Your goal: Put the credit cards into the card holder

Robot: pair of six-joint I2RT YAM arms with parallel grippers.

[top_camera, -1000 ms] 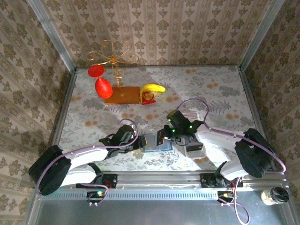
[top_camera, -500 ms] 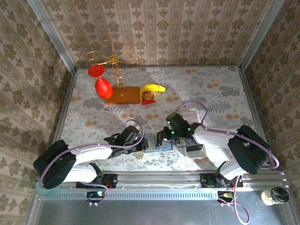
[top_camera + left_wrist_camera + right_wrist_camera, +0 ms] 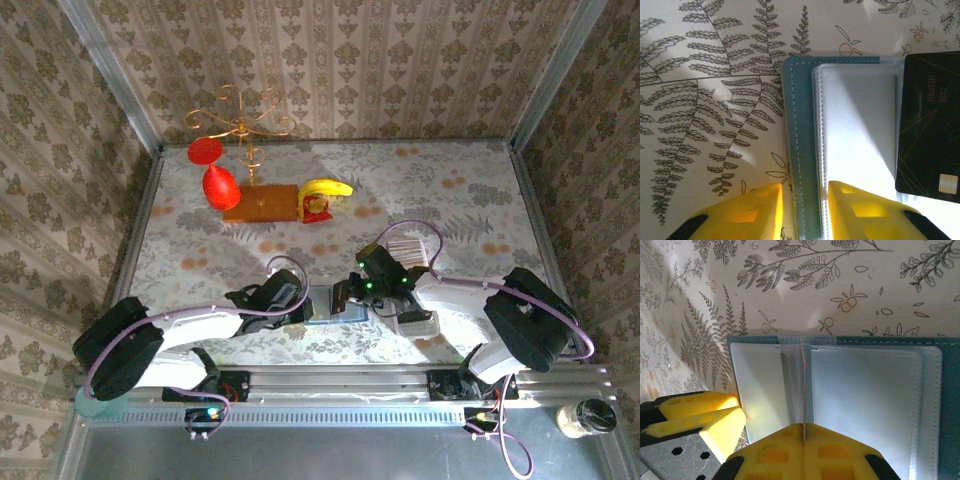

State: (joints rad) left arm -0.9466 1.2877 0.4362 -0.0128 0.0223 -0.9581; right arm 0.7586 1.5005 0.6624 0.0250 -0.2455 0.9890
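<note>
Teal card holder (image 3: 800, 150) lies open and flat on the desk (image 3: 715, 75) near the arm bases. The left gripper (image 3: 804, 192) is part open, its fingers astride the holder's stitched edge and clasping nothing, while the right gripper (image 3: 803, 427) is closed on one end of a dark card (image 3: 927, 135) held over the clear sleeves. If the card misses a sleeve mouth it could skid on the plastic or push the loosely steadied holder aside; farther back, a banana and a red packet sit together.
</note>
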